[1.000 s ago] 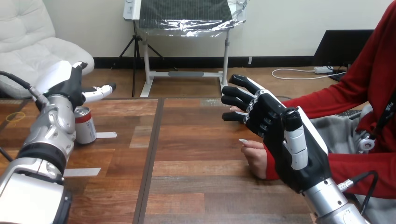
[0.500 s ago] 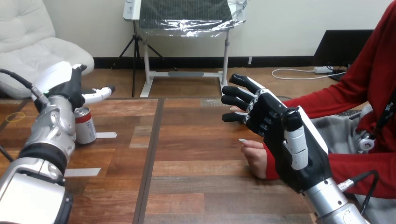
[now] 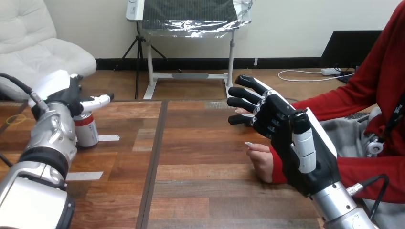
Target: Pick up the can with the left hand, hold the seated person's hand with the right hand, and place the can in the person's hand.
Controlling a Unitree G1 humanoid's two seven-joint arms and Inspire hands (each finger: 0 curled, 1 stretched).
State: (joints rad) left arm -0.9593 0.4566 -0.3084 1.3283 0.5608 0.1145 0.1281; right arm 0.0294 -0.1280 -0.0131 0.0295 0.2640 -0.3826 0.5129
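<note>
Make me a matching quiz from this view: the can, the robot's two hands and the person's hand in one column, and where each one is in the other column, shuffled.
1. can
2. left hand
3. right hand
4. person's hand

A. resting on the table, partly under a robot hand
B. standing upright at the table's left
C. raised at the right, fingers straight
D. just over the can's top

Pairs: 1-B, 2-D, 3-C, 4-A.
</note>
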